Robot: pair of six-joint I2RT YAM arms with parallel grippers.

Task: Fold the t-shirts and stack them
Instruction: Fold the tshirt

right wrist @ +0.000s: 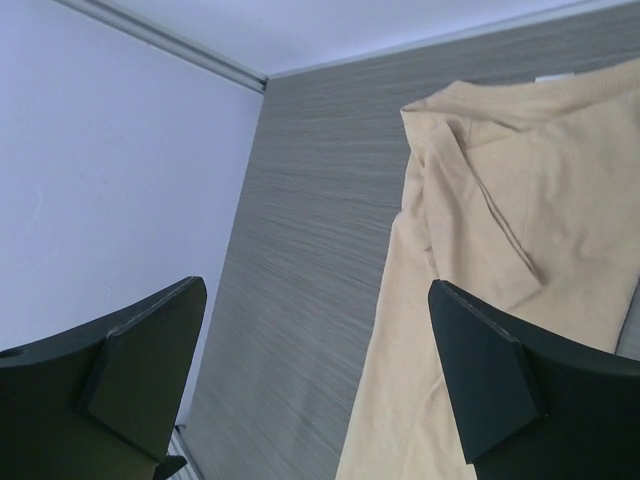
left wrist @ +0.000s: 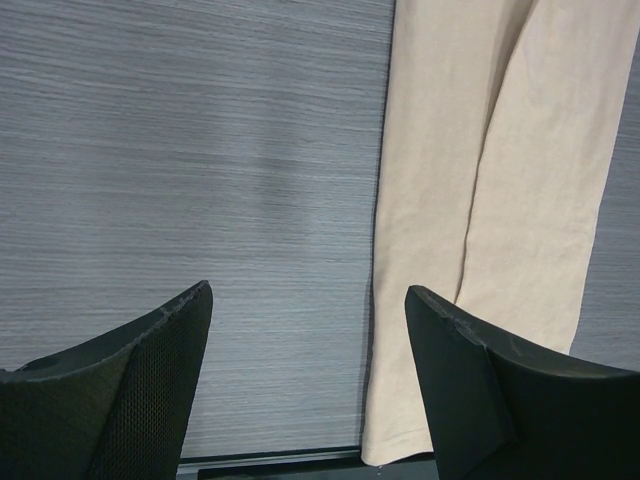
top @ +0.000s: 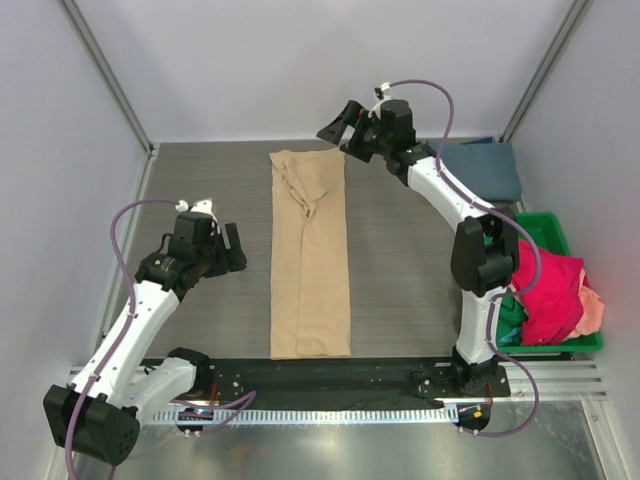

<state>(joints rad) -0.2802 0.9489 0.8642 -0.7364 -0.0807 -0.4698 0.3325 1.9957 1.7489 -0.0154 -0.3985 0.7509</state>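
Where the grey worktop (top: 200, 190) spreads between pale walls, a tan t-shirt (top: 310, 260) lies at its centre. It is folded lengthwise into 1 narrow, smooth strip, with sleeves tucked in at the far end. Its long axis runs from near edge to far edge. The right pincer (top: 335, 128) hovers beside that far end, jaws wide apart and empty, probably the nearer one for folding the strip across. The left pincer (top: 238, 250) sits left of the strip's middle, also apart and empty.
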